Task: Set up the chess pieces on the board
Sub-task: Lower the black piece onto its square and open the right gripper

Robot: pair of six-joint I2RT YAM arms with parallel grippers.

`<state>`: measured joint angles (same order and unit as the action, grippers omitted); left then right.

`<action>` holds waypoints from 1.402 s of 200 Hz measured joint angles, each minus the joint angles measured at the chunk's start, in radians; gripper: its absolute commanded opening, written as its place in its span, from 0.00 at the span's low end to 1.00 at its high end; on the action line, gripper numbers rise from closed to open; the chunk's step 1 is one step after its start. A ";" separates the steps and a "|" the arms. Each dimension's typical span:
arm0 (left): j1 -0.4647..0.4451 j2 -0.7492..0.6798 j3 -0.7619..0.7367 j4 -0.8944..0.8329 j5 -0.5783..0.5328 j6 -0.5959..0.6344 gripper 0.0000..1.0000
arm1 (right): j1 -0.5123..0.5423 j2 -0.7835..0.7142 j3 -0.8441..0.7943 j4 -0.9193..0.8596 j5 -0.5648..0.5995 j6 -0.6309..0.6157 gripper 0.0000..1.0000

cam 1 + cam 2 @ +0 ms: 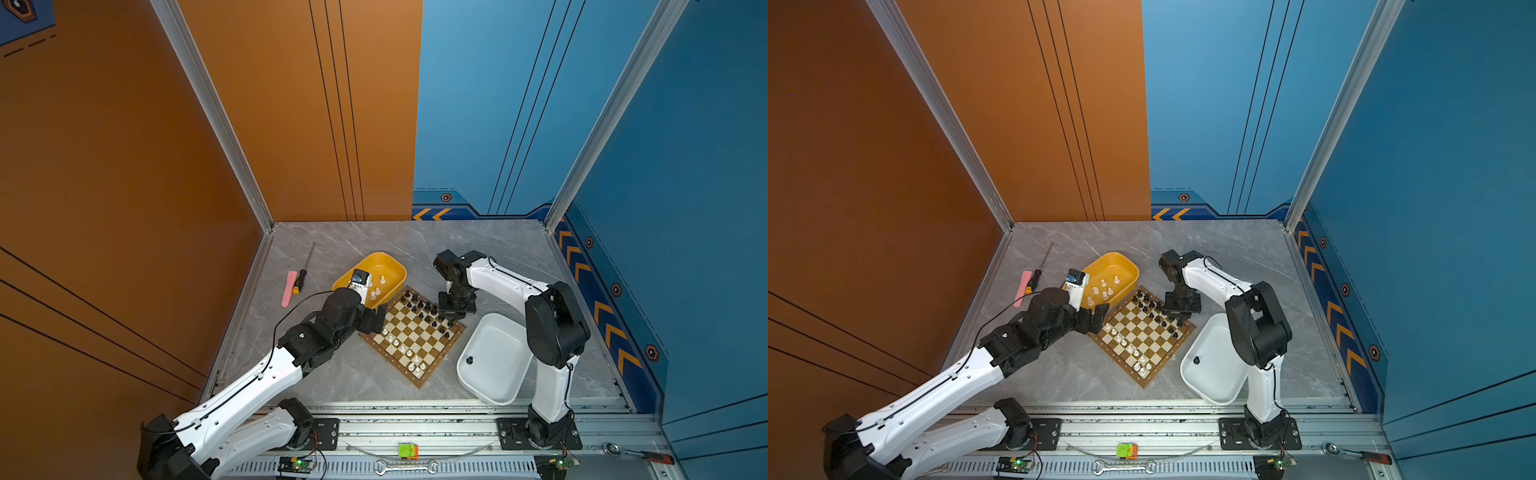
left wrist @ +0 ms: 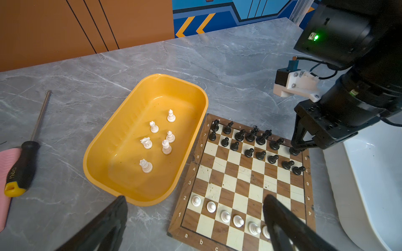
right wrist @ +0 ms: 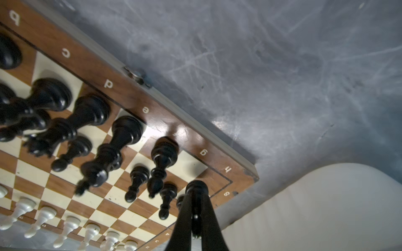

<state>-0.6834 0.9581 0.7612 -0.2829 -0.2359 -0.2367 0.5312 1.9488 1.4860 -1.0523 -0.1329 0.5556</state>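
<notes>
Board (image 2: 192, 165) lettered a–h, screwdriver (image 2: 24, 165) — "deli"; right gripper (image 3: 196, 203) pinching black piece (image 3: 196, 187)

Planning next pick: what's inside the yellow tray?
Six white pieces, upright, in the yellow tray. The left arm covers one corner in top views; the wrist view shows it bare.

Robot lab cell: aluminium frame (image 1: 217, 120), orange panel (image 1: 104, 145), blue panel (image 1: 685, 166), mounting rail (image 1: 415, 430), wrench (image 1: 405, 467).

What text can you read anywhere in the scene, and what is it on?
"deli": screwdriver handle.
"a b c", "1" to "8": chessboard border, left wrist view.
"b c d e g h", "8": same border, right wrist view.
Nothing legible in the top views.
</notes>
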 measured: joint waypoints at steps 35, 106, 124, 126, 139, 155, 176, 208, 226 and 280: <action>0.019 -0.003 0.000 -0.003 0.001 0.000 0.98 | 0.008 0.015 0.003 0.009 -0.003 0.000 0.03; 0.037 -0.003 0.000 -0.007 0.012 0.000 0.98 | 0.011 0.029 0.023 0.016 -0.003 0.000 0.03; 0.039 -0.004 0.000 -0.008 0.012 0.001 0.98 | 0.011 0.038 0.033 0.017 -0.003 0.000 0.04; 0.039 -0.005 0.000 -0.008 0.013 0.001 0.98 | 0.011 0.039 0.034 0.017 -0.003 0.000 0.04; 0.043 -0.006 0.000 -0.012 0.016 0.001 0.98 | 0.011 0.044 0.034 0.017 -0.003 0.000 0.05; 0.048 -0.008 0.000 -0.018 0.019 0.001 0.98 | 0.011 0.046 0.034 0.016 -0.003 0.000 0.06; 0.050 -0.008 0.000 -0.023 0.024 0.002 0.98 | 0.011 0.046 0.034 0.016 -0.002 -0.002 0.11; 0.051 -0.008 0.000 -0.023 0.032 0.003 0.98 | 0.011 0.046 0.034 0.016 0.003 -0.006 0.21; 0.053 -0.008 0.000 -0.023 0.038 0.003 0.98 | 0.011 0.046 0.034 0.016 0.005 -0.008 0.23; 0.055 -0.007 0.000 -0.022 0.046 0.003 0.98 | 0.004 0.045 0.034 0.016 0.005 -0.009 0.26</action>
<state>-0.6281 0.9508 0.7612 -0.3050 -0.1898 -0.2333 0.5354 1.9934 1.5200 -1.0363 -0.1276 0.5465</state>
